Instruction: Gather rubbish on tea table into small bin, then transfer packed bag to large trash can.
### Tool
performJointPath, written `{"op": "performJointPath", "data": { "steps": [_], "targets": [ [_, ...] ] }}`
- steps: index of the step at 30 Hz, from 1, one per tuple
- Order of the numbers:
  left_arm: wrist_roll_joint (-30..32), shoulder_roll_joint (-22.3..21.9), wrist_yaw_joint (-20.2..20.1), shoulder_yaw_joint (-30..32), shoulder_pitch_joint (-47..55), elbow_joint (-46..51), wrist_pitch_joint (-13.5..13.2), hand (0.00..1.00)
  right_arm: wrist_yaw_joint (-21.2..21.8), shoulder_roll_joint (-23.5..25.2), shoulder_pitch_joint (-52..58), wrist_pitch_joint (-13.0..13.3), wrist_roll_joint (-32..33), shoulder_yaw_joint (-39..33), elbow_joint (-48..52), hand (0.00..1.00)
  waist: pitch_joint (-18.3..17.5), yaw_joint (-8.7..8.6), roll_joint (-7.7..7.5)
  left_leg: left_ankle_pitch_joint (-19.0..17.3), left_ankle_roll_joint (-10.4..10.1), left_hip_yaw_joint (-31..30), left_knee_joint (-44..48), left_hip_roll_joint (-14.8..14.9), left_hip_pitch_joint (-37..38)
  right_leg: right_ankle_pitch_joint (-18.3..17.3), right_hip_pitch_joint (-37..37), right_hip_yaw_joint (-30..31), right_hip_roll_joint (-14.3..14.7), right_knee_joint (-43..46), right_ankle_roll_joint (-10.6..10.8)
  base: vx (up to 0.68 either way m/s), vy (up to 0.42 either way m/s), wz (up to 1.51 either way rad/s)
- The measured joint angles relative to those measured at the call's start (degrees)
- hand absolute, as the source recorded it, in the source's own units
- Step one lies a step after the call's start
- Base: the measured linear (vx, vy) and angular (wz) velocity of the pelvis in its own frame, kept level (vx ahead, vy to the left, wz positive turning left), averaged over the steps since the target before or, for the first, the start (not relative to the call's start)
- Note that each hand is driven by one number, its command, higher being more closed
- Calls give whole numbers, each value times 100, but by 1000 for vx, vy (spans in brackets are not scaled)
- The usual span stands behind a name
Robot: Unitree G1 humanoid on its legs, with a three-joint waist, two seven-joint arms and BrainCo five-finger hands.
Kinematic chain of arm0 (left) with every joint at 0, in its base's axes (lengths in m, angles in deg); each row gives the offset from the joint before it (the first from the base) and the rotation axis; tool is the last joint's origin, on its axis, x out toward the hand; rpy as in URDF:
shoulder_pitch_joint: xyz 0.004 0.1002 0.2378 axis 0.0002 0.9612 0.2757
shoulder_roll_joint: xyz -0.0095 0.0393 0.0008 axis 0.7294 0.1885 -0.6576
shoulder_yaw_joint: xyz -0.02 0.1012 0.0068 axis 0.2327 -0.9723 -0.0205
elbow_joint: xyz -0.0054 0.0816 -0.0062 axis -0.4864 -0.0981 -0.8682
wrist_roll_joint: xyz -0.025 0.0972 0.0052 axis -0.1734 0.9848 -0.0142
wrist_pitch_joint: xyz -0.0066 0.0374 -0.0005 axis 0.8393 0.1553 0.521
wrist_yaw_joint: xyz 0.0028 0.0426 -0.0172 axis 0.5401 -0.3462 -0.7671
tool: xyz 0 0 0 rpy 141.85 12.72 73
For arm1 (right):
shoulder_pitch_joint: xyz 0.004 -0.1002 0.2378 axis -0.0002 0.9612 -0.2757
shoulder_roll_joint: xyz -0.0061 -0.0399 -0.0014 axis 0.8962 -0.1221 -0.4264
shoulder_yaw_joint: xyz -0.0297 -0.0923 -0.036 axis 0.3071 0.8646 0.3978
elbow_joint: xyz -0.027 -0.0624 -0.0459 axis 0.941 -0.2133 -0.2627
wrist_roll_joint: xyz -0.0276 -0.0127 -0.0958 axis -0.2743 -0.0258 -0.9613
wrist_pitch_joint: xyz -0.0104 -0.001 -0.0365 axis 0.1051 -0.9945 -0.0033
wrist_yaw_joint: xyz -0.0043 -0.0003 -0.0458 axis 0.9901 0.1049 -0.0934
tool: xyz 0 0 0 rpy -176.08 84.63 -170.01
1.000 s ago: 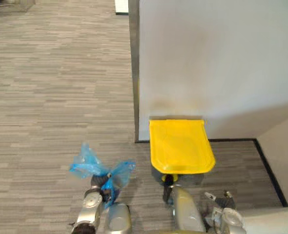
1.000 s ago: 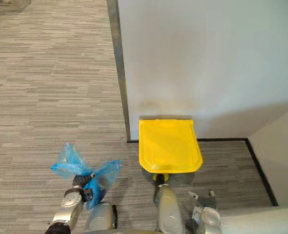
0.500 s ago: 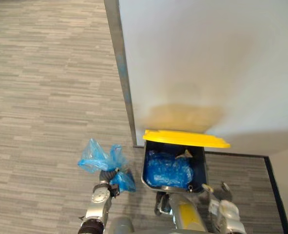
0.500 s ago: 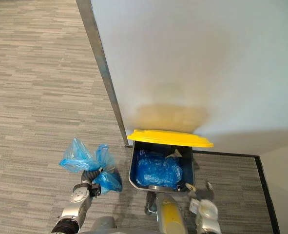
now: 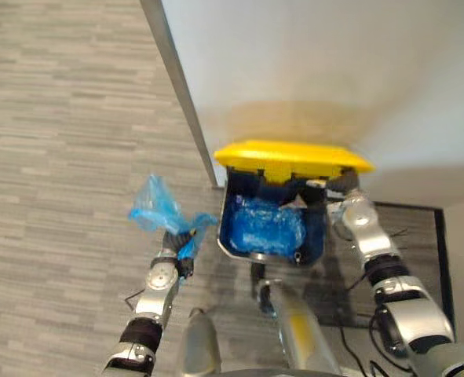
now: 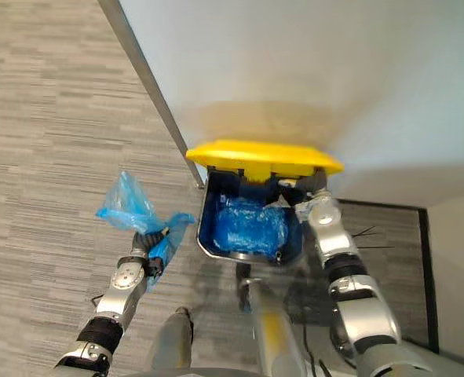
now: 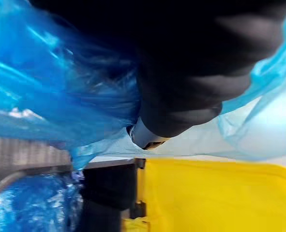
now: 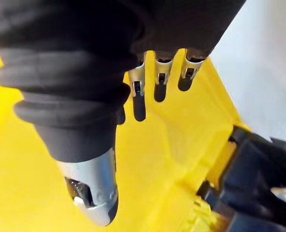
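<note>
Lid up at the large trash can: the can stands against a white wall, its yellow lid raised and tilted back toward that wall. The robot's right hand sits just under the right end of the lid, by the can's back right corner. Seen from the wrist, its fingers run straight and side by side toward the lid's yellow underside, the thumb apart, clasping nothing. Whether the fingertips actually touch the lid cannot be told.

The left hand is closed round the gathered neck of a blue bag, the packed bag of the task, whose crumpled plastic flares up and out from the grip. Bag and hand hang over the grey carpet floor just beside the can's left wall, outside the opening (the bag is not yet in the can). In the left wrist view the blue film wraps close around the hand's dark cover, with the yellow lid just beyond.

Inside the can lies a heap of crumpled blue plastic, and a pale scrap of paper rests at its far side. A grey metal strip runs along the wall's edge down toward the can's back left corner.
</note>
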Motion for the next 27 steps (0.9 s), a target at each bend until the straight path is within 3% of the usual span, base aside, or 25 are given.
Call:
{"op": "performJointPath", "data": {
  "steps": [4,5,11,13,18,19,27],
  "targets": [
    [-104,83,0,-549,-326,509,-43,100,1,-229,-359,-14,19,41,-83,0,72,-20,-7,-26,45,10,253,-120,-270,400,76,-131,-10,-720,77,-136,2,18],
    [-183,91,-1,-832,-533,680,-51,100,0,-272,-394,-14,27,43,-83,0,140,-14,-77,-57,108,-5,248,-194,-275,591,169,-143,-39,-994,154,-149,66,11],
    [-178,-104,17,-1690,-1399,793,-160,100,13,-229,-579,12,62,418,-12,0,346,-20,-121,-50,233,208,460,-223,-630,863,231,75,-77,-1433,483,-156,73,-1],
    [-153,-177,122,-1819,-1611,776,-164,100,12,-145,-592,12,70,434,24,0,418,-14,-141,-45,223,229,450,-220,-669,878,211,92,-75,-1486,486,-54,16,2],
    [216,-451,359,-1944,-2512,-653,-109,100,0,115,-758,10,71,794,489,0,566,-23,-203,5,128,346,441,-142,-773,988,17,107,3,-1450,418,27,-12,-15],
    [337,-507,369,-1944,-2716,-1069,-41,0,-2,179,-913,10,71,911,498,0,638,-63,-258,8,122,432,448,-120,-781,1077,-30,106,8,-1444,332,62,-7,-28],
    [1207,-1031,441,-1491,-3263,-2544,400,0,-113,609,-1332,11,259,1171,1185,0,841,-211,-441,-79,159,850,679,19,-1079,1096,-572,239,94,-1133,157,77,29,-21]
  ]
}}
